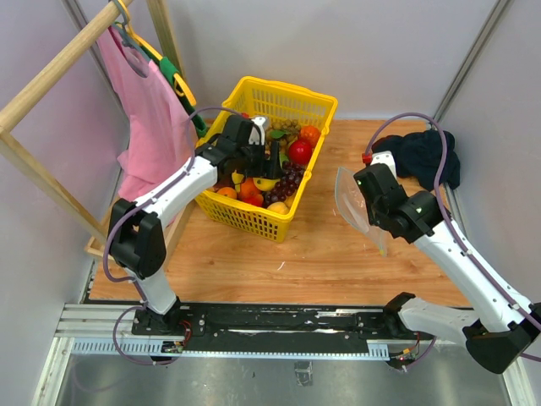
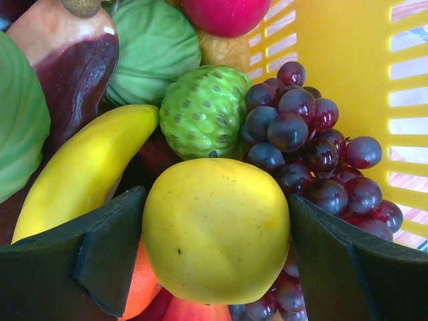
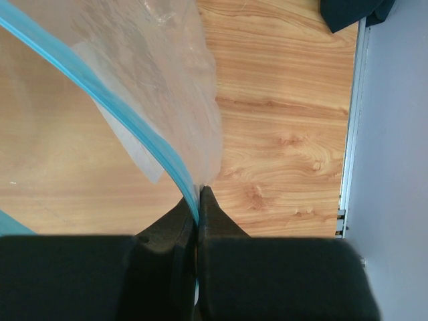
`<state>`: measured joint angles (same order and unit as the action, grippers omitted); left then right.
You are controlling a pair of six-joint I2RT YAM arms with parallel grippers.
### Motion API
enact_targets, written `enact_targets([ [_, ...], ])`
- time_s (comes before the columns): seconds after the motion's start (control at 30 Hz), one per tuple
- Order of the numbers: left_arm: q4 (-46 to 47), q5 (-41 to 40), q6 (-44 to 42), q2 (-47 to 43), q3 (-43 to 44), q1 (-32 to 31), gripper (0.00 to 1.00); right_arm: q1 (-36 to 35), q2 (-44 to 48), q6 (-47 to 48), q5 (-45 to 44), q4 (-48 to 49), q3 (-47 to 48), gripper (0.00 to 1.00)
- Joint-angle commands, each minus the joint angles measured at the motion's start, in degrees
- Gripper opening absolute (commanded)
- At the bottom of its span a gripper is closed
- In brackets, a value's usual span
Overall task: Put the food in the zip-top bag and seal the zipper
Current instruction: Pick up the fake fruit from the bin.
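Observation:
The food lies piled in a yellow mesh basket (image 1: 245, 222). My left gripper (image 1: 272, 165) reaches down into it, and in the left wrist view my left gripper (image 2: 216, 234) has a pad against each side of a yellow lemon (image 2: 216, 231), which still rests among the pile. Beside it are a banana (image 2: 80, 167), a bumpy green fruit (image 2: 204, 110) and dark purple grapes (image 2: 301, 140). My right gripper (image 1: 372, 224) (image 3: 199, 190) is shut on the blue zipper (image 3: 127, 117) of the clear zip-top bag (image 1: 355, 203) (image 3: 160, 73), held above the table right of the basket.
A pink cloth (image 1: 152, 118) hangs on a wooden rack at the left, close to the basket. A dark cloth (image 1: 427, 156) lies at the back right corner. Grey walls enclose the wooden table (image 1: 321, 254).

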<state>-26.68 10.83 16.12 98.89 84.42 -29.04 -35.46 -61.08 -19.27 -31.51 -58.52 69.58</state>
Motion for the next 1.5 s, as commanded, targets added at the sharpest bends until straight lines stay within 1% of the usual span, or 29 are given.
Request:
enact_targets([
  [0.0, -0.79, 0.84, 0.09, -1.97, 0.33, 0.12, 0.46, 1.31, 0.76, 0.02, -0.82, 0.26, 0.00, 0.01],
  [0.03, -0.61, 0.47, 0.26, -2.79, 0.12, 0.12, 0.42, 1.30, 0.79, 0.02, -0.78, 0.25, 0.10, 0.01],
  [0.13, 0.07, -1.14, 0.45, -5.62, -0.66, 0.12, 0.37, 1.34, 0.93, 0.00, -0.71, 0.25, 0.36, 0.01],
  [0.33, 2.55, -5.87, 0.93, -11.96, -3.22, 0.12, 0.30, 1.33, 1.01, -0.29, -0.03, 0.29, 0.86, 0.01],
  [0.43, 4.47, -6.26, 1.10, -14.61, -4.63, 0.12, 0.27, 1.30, 0.93, -0.34, 0.72, 0.44, 1.25, 0.01],
  [0.6, 11.76, -3.38, 2.13, -20.12, -9.15, -0.92, 0.22, 1.32, 0.51, -0.27, 2.46, 0.34, 2.19, 0.00],
  [0.83, 25.71, -2.86, 3.10, -26.98, -16.85, -7.74, 0.16, 1.30, -0.33, -0.32, 5.07, 0.23, 2.95, 0.00],
  [0.97, 31.23, -2.79, 4.16, -27.72, -18.46, -11.95, 0.14, 1.30, -0.65, -0.31, 5.33, -0.09, 3.30, 0.01],
  [1.07, 35.89, -2.48, 3.97, -27.81, -19.64, -14.89, 0.14, 1.30, -0.91, -0.33, 8.39, -0.08, 3.69, 0.01],
  [1.13, 39.86, -2.48, 3.77, -28.02, -21.08, -16.71, 0.11, 1.24, -1.30, -0.26, 9.49, -0.23, 3.98, 0.01],
  [1.3, 49.88, -2.83, 4.66, -27.74, -24.48, -19.70, 0.10, 1.27, -1.83, -0.43, 11.59, -0.54, 4.65, 0.00],
  [1.47, 55.77, -3.04, 5.50, -24.76, -24.66, -21.97, 0.09, 1.20, -2.21, -0.53, 14.74, -0.54, 5.70, 0.01],
])
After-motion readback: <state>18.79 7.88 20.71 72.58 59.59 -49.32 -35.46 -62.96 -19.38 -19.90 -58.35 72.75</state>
